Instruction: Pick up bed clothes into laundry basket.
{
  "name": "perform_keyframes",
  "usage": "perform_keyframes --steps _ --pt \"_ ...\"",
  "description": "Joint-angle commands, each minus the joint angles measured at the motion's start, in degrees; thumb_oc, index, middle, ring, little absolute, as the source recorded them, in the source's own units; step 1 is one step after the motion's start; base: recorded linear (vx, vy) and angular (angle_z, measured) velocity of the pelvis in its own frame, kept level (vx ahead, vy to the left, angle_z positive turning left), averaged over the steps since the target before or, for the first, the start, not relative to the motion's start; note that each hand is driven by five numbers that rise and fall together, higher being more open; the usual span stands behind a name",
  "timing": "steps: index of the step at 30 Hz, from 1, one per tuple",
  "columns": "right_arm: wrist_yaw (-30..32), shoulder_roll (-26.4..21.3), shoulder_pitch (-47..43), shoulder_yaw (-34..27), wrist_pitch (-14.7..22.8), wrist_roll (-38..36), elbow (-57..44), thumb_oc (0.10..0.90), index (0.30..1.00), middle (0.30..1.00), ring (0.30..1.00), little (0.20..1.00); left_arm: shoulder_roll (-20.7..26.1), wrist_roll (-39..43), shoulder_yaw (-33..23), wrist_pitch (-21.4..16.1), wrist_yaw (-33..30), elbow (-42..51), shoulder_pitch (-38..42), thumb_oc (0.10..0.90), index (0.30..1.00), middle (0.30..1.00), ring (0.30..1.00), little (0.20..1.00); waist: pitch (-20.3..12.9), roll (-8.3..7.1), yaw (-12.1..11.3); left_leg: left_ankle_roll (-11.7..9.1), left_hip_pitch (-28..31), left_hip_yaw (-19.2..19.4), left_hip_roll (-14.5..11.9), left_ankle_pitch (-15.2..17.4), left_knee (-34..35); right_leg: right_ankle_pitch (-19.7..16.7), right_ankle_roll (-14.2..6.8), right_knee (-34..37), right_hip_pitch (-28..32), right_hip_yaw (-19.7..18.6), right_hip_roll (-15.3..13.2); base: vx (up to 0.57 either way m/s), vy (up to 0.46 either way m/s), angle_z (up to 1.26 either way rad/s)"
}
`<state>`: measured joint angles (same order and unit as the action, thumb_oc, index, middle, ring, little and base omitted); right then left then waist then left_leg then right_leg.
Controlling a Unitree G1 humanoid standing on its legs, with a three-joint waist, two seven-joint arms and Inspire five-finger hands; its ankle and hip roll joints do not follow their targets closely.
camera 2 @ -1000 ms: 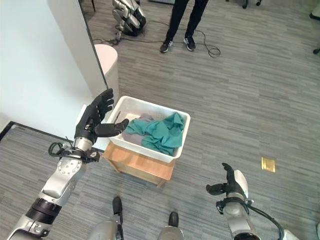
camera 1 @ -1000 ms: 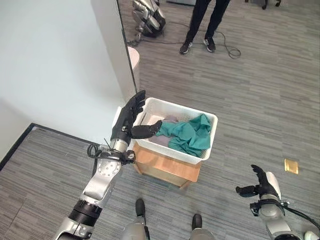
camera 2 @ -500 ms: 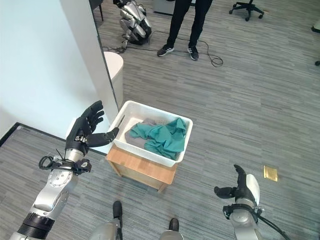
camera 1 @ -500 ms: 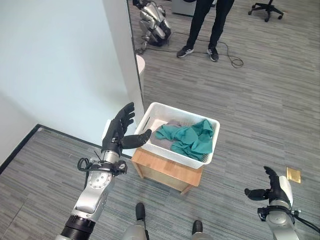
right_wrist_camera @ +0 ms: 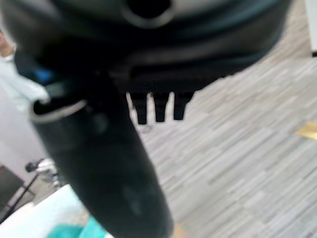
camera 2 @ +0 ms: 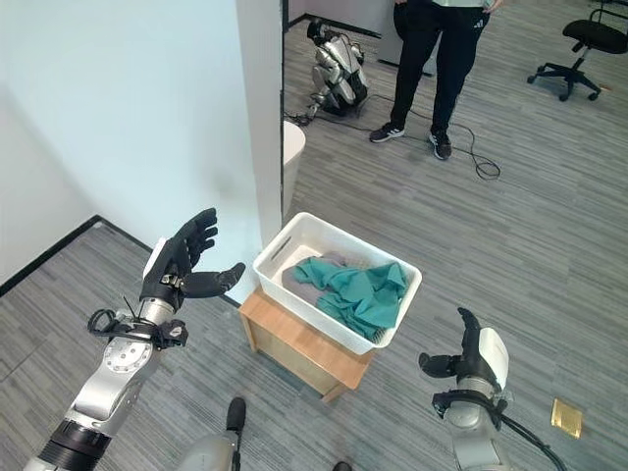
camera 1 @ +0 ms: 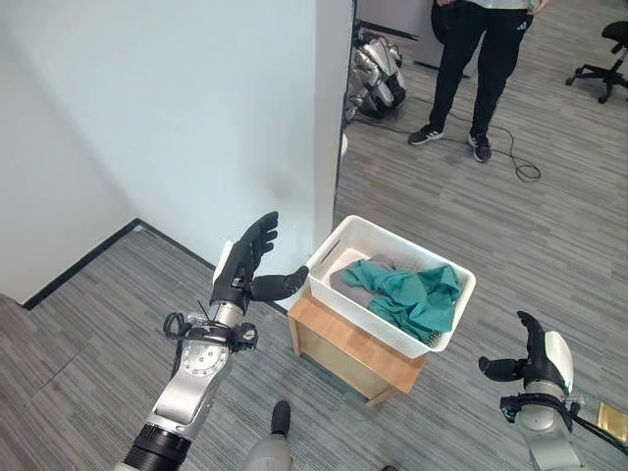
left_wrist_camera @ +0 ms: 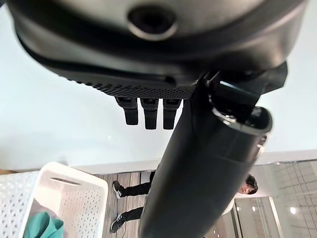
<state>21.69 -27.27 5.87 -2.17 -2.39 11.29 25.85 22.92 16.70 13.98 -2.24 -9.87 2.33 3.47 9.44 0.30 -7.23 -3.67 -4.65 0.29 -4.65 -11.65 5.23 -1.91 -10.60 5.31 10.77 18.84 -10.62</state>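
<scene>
Two garments, teal cloth (camera 1: pixel 412 294) over grey cloth (camera 1: pixel 355 280), already inside white laundry basket (camera 1: pixel 334 257) on wooden bench (camera 1: pixel 339 343). Left hand (camera 1: pixel 245 270) fingers spread, empty, thumb tip just beside basket wall. Right hand (camera 1: pixel 535 361) fingers straight, empty, well apart. No further clothes seen; likely near done.

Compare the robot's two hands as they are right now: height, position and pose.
The left hand is raised beside the white laundry basket, its thumb pointing at the rim; the right hand hangs lower, apart from the basket, over bare floor. The left is held close to the white wall; the right is not. Both are open and hold nothing.
</scene>
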Motion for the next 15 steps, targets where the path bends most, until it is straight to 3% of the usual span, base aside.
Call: perform_keyframes --steps 1,15 --pt "3.2 -2.5 -2.5 -2.4 3.0 2.4 -6.2 0.800 0.900 0.900 0.900 0.900 -0.3 -0.7 -0.7 -6.7 -1.1 1.1 4.9 0.800 0.900 0.900 0.900 0.900 -2.3 -0.52 -1.5 -1.4 6.2 0.3 -2.1 9.5 -0.2 4.8 1.3 -0.3 -0.6 0.9 1.2 -0.01 -0.016 0.10" --pt "2.2 0.5 -0.6 0.7 4.7 3.0 -10.6 0.800 0.900 0.900 0.900 0.900 -0.5 1.5 -1.2 -6.9 -0.5 0.7 0.1 0.800 0.900 0.900 0.900 0.900 -2.7 0.01 -1.7 -1.4 7.3 0.1 -2.8 9.1 -0.6 5.6 2.2 -0.3 0.5 0.6 2.3 0.00 -0.005 0.02"
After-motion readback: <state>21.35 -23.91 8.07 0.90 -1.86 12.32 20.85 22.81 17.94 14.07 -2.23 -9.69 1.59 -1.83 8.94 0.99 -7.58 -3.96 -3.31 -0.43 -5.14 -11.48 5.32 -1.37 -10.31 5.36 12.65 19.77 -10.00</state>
